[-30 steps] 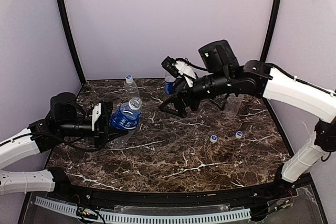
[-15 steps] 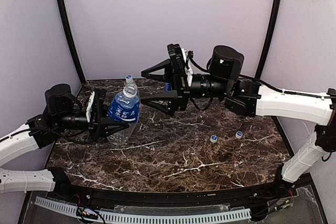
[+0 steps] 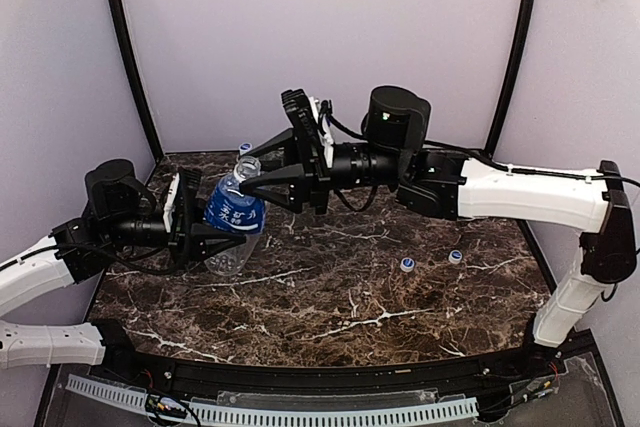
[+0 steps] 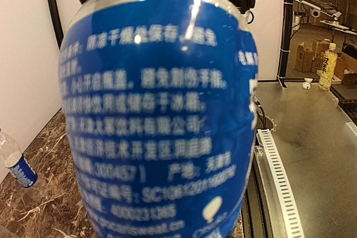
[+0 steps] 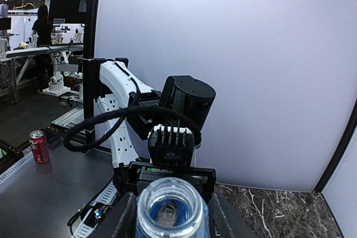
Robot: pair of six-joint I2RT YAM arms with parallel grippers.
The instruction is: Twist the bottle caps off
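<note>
My left gripper (image 3: 205,229) is shut on a clear bottle with a blue label (image 3: 235,212), holding it tilted above the table with its neck pointing up and right. In the left wrist view the blue label (image 4: 162,115) fills the picture and hides the fingers. My right gripper (image 3: 247,173) reaches in from the right, one finger on each side of this bottle's open neck (image 3: 248,164). The right wrist view looks end-on at the open mouth, with dark fingers (image 5: 114,218) tight at both sides.
A second clear bottle (image 3: 243,151) stands just behind the held one at the back left. Two loose caps (image 3: 407,265) (image 3: 455,257) lie on the marble table (image 3: 330,297) at the right. A small blue-labelled bottle (image 4: 17,163) shows at the left wrist view's left edge.
My right arm has swung left from the back of the table to the held bottle's neck, and its wide-open jaws have closed in on the uncapped neck. The left gripper kept its hold.
</note>
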